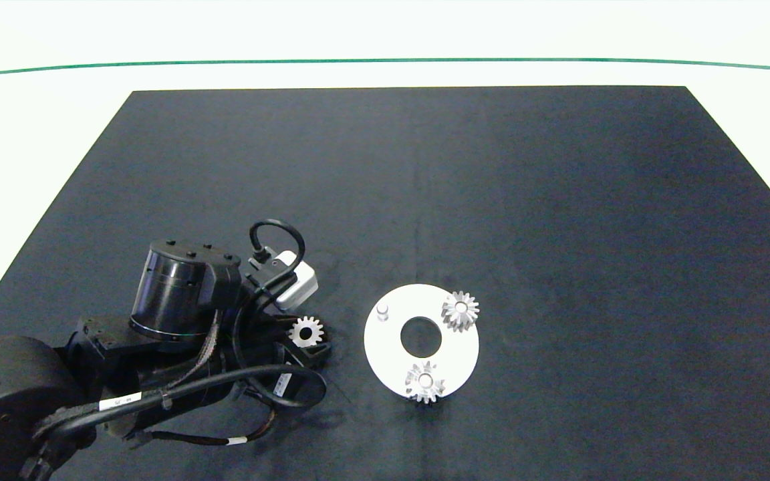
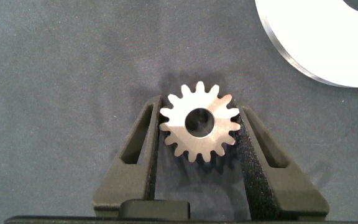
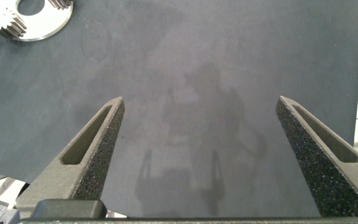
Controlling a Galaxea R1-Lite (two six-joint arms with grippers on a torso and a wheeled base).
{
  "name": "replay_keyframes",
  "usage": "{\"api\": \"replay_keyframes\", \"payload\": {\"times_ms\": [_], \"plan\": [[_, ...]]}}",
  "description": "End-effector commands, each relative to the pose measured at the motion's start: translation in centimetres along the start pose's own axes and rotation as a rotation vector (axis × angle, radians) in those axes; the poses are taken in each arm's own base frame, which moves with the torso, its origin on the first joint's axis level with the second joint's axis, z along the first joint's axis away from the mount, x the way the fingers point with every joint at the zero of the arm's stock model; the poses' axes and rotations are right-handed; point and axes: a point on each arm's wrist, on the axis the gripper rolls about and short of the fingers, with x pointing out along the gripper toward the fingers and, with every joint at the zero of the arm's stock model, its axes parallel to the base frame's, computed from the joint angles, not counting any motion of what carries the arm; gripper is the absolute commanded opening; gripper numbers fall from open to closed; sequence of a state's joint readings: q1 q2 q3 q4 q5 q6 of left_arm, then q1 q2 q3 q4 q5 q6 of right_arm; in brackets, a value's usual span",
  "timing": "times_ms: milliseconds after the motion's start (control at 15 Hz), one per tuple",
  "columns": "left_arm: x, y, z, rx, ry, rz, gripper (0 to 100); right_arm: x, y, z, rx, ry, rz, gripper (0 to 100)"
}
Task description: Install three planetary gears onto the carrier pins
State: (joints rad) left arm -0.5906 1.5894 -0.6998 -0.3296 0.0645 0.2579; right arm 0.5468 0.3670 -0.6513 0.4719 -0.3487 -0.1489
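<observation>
Over on the left we have the left gripper (image 2: 199, 134) pinched around the third gear (image 1: 306, 331), its pads pressed on the teeth either side — and from above that gear sits just beside the white disc (image 1: 465, 351), not yet over it. To land this well, we judge we need the bore lined up straight above the bare pin (image 1: 382, 310) on the disc's far-left side, gear kept flat, then lowered gently, with a slight twist if the teeth bind. Moving right, two gears are already seated — one gear (image 1: 460, 310) on the far-right edge, another gear (image 1: 424, 382) on the near edge. The right gripper (image 3: 199, 130) hangs wide apart over bare mat, holding nothing. Underneath it all lies a dark mat (image 1: 559, 200) on a pale table (image 1: 44, 113), with a green line (image 1: 385, 60) across the far side.
</observation>
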Motion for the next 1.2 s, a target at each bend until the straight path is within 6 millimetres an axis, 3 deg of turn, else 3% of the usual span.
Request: {"api": "replay_keyframes", "payload": {"times_ms": [67, 933, 1200], "plan": [[0.08, 0.03, 0.11, 0.002, -0.012, 0.005, 29, 0.01, 0.00, -0.01, -0.003, 0.004, -0.001, 100], [0.03, 0.01, 0.23, 0.003, -0.017, 0.002, 2, 0.91, 0.41, -0.54, -0.021, 0.071, 0.009, 100], [-0.19, 0.02, 0.36, 0.003, -0.025, 0.001, 0, 0.98, 0.47, -0.68, -0.023, 0.077, 0.008, 100]]}}
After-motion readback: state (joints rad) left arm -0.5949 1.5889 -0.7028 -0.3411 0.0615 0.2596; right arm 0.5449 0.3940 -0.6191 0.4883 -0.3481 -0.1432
